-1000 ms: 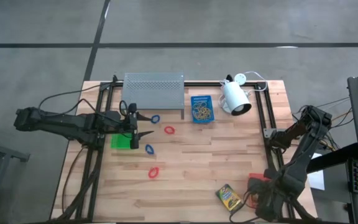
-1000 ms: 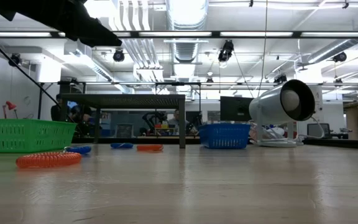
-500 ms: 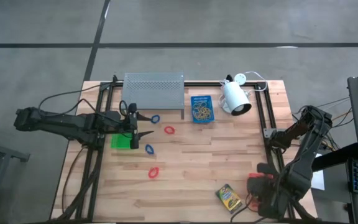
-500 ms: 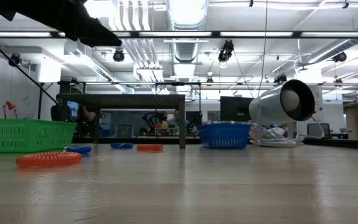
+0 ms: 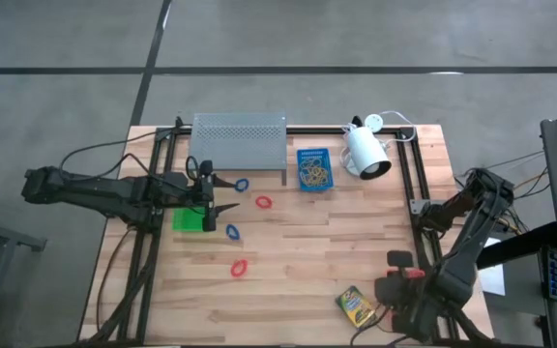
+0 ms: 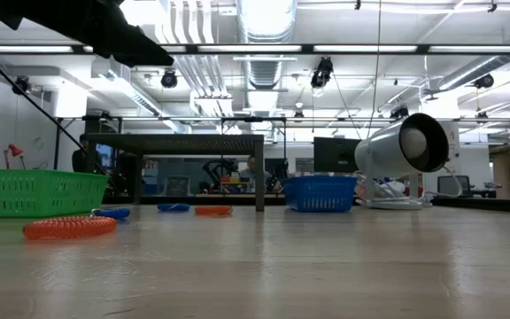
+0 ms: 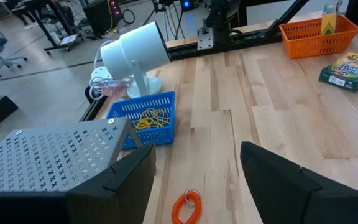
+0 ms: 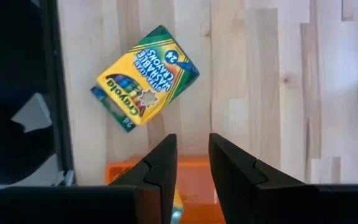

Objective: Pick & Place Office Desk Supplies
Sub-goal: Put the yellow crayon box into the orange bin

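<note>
Right gripper narrowly parted above orange tray; crayon box beside.

"Crayola Crayons", seemingly "24", on card box

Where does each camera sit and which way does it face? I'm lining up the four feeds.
High view: overhead, straight down on the table; both arms show.
Low view: table height, level across a red loop; one arm's underside at the top.
Left wrist view: past the left gripper, open, toward the blue tray.
Right wrist view: down past the right gripper onto the crayon box.
The high view also shows the crayon box.
</note>
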Action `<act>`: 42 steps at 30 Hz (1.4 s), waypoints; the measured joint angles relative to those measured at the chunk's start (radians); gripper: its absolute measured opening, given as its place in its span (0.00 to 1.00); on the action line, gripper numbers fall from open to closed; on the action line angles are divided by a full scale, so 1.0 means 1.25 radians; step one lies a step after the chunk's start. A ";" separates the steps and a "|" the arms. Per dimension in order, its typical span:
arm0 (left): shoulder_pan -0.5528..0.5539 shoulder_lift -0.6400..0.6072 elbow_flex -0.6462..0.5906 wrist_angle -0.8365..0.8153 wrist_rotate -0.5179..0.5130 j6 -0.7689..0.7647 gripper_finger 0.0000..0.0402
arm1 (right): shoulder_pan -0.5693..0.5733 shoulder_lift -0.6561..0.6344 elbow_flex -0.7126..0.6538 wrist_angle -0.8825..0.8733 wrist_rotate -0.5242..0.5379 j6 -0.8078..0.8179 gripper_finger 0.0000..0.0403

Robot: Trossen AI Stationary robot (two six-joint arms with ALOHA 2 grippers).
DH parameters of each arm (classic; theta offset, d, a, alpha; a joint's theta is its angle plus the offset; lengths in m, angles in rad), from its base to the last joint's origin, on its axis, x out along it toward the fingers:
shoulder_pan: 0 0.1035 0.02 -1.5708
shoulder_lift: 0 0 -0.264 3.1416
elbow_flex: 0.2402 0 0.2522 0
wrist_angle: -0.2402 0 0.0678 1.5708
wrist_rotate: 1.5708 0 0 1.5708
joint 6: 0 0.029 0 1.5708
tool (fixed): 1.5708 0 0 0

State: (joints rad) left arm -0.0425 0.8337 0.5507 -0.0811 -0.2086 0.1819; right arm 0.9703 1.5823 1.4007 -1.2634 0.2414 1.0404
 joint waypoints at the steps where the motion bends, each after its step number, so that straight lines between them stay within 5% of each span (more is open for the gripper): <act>1: 0.000 0.000 0.000 0.000 0.000 0.000 0.60 | -0.005 0.008 0.002 0.000 0.000 -0.007 0.22; 19: 0.000 0.000 0.000 -0.002 0.000 0.000 0.60 | -0.012 0.230 0.141 0.034 -0.042 -0.120 0.21; 42: 0.000 0.000 0.000 -0.002 0.000 0.000 0.60 | 0.005 0.355 0.143 0.124 -0.110 -0.183 0.21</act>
State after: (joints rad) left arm -0.0425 0.8336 0.5507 -0.0834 -0.2089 0.1819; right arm 0.9771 2.0256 1.5799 -1.1079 0.1041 0.8116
